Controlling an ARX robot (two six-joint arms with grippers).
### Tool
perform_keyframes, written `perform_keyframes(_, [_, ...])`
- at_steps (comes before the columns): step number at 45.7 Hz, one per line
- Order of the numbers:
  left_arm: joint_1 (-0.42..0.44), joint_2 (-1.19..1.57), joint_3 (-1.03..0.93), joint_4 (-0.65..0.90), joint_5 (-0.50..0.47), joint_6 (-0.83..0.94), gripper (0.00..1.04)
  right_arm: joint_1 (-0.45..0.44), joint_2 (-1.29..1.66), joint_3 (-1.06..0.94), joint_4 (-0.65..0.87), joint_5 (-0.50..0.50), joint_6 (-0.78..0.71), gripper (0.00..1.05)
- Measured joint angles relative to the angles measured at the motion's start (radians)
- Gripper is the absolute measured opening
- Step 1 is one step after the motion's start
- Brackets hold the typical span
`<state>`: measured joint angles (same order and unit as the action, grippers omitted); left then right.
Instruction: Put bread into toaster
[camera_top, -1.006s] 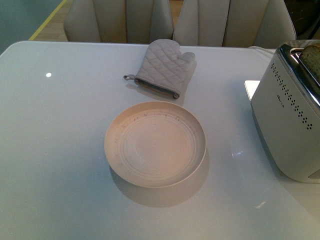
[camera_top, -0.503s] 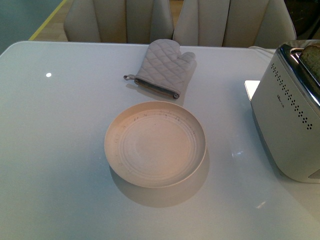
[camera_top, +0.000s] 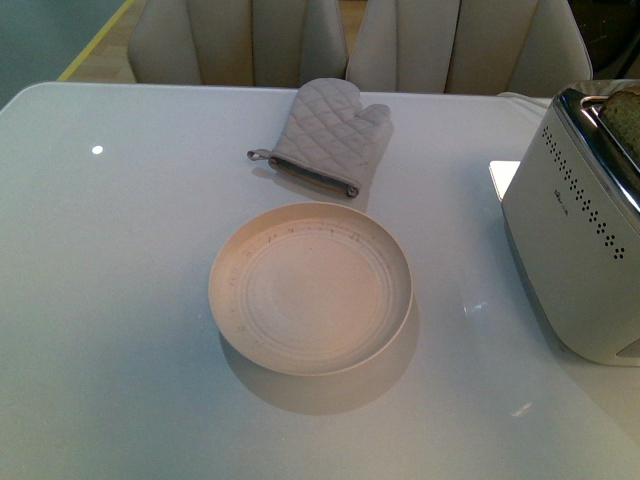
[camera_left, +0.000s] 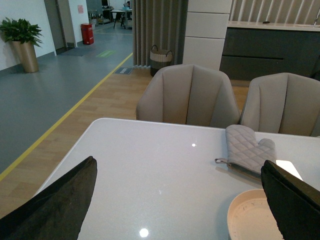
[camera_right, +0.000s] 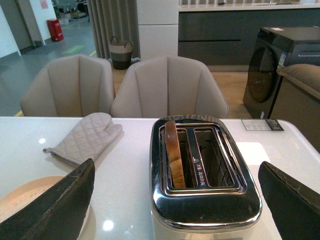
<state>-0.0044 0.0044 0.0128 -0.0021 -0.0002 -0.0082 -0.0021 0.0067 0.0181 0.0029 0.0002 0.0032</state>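
Light-brown bread slice (camera_right: 174, 152) stands in the white chrome-topped toaster (camera_right: 205, 180) at the table's right edge; cream round plate (camera_top: 311, 288) bare. Both grippers, left (camera_left: 180, 200) and right (camera_right: 175, 200), spread wide, holding nothing: task looks done.

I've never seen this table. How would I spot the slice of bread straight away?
Find the white toaster with the shiny chrome top at the right side of the table. The bread stands on edge in one of its two slots, the one nearer the oven mitt; the other slot is empty. It is the only brown, crusted thing there, unlike the round cream plate.
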Motion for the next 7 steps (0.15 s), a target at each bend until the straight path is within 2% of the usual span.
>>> perform_keyframes(7, [0.0,0.0,0.0,0.0,0.0,0.0,0.98,0.0,0.0,0.0,0.0,0.0,0.0,0.96])
